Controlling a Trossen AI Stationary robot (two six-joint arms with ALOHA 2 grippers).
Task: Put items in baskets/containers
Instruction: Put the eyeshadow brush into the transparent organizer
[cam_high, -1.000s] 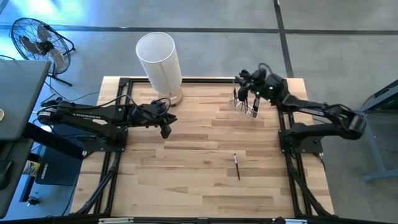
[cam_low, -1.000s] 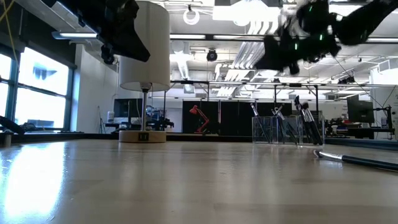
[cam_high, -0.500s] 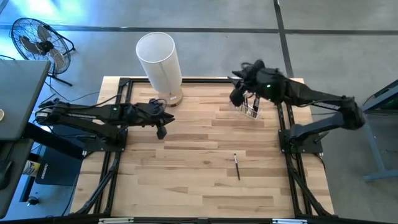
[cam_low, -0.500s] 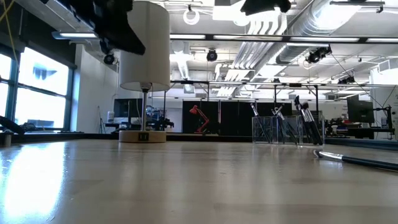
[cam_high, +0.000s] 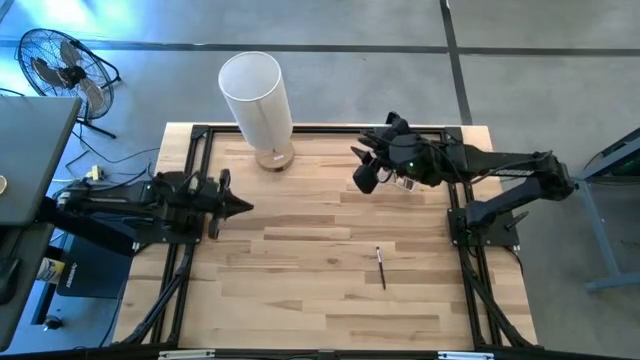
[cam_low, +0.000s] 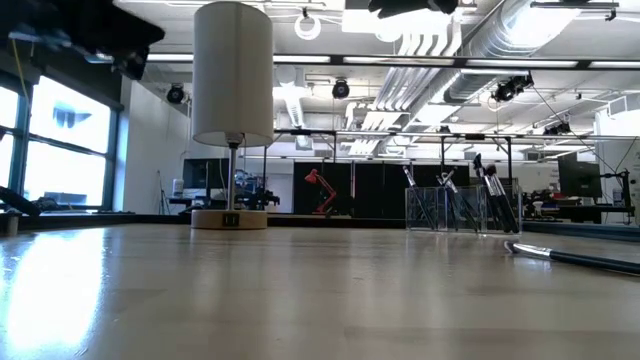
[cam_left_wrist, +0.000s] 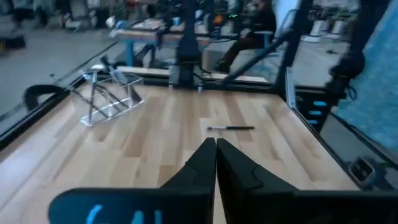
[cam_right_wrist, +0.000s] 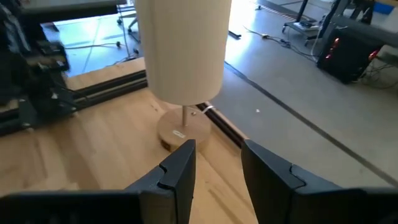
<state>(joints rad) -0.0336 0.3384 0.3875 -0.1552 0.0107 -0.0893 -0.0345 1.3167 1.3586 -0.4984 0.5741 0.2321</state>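
Stray brush (cam_high: 381, 267) lay on tabletop (cam_high: 300, 300) | light, stiff, rollable; likely best gripped mid-handle | left pincer (cam_high: 240, 207) together, empty, left side | right pincer (cam_high: 362, 180) apart, empty, near clear holder (cam_low: 448, 209)

One brush (cam_high: 381, 268) flat on surface, alone. Other brushes upright in clear holder (cam_low: 448, 209). White cylinder (cam_high: 256, 100) upright at far edge.

Cylinder (cam_high: 256, 102) back-left, holder (cam_low: 452, 208) back-right, one brush (cam_high: 381, 267) front-center.
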